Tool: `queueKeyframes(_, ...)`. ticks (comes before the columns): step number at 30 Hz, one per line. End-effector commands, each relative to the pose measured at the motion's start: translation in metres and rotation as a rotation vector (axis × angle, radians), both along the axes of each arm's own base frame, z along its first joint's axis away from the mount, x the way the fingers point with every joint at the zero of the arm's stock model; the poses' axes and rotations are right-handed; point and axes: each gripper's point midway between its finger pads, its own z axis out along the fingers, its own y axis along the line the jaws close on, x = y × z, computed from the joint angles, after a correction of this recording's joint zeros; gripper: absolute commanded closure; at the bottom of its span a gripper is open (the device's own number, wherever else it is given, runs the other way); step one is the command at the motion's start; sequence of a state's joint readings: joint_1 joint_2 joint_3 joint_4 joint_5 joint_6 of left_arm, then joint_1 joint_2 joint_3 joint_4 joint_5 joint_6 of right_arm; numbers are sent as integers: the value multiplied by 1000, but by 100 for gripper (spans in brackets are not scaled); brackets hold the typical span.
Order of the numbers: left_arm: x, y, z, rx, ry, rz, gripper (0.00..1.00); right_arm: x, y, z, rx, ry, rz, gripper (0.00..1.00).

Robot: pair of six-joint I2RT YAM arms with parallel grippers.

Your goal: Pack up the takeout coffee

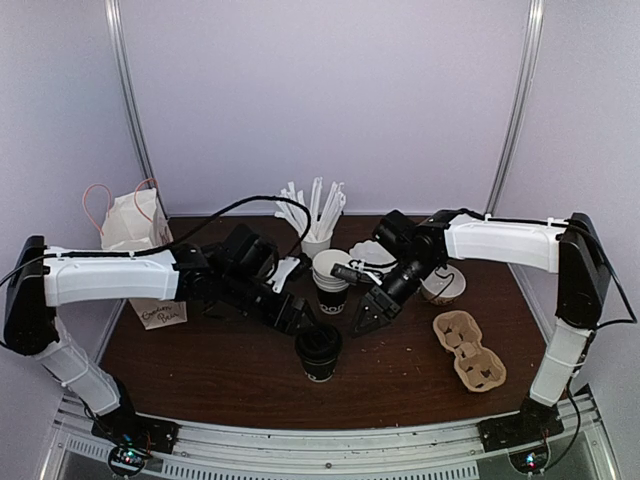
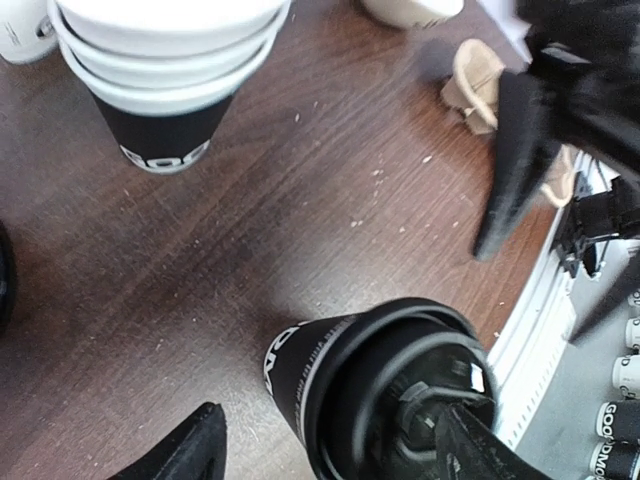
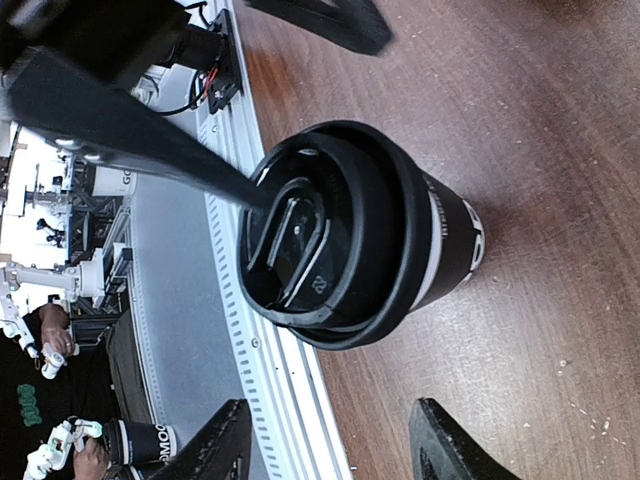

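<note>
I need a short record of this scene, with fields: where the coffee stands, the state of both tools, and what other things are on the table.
coffee: black lidded cup, upright, front middle of the table
left tool: open, close to the cup on its left; contact unclear
right tool: open, just right of the cup, not holding it
carrier: cardboard cup tray, right of the cup, no cup in it
bag: white paper bag, back left
others: stacked white cups behind the coffee; cream bowl
</note>
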State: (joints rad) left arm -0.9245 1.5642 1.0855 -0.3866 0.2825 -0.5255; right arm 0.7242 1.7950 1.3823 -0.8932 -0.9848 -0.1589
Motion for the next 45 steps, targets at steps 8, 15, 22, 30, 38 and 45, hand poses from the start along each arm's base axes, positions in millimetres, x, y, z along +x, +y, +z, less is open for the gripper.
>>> queueKeyframes(8, -17, 52, 22, -94, 170, 376, 31, 38, 7, -10, -34, -7, -70, 54)
queueKeyframes(15, -46, 45, 4, -136, 284, 375, 33, 45, 18, -14, -21, 46, -84, 55)
queueKeyframes(22, -52, 28, -9, -158, 336, 342, 37, 45, 26, -19, -17, 90, -81, 56)
queueKeyframes(30, -54, 19, -16, -163, 365, 315, 40, 44, 27, -16, -5, 93, -81, 55)
queueKeyframes(38, -56, 22, -27, -124, 378, 320, 41, 42, 29, -13, 12, 116, -75, 53)
queueKeyframes(45, -57, 29, -36, -93, 376, 335, 41, 38, 26, -18, -8, 99, -73, 53)
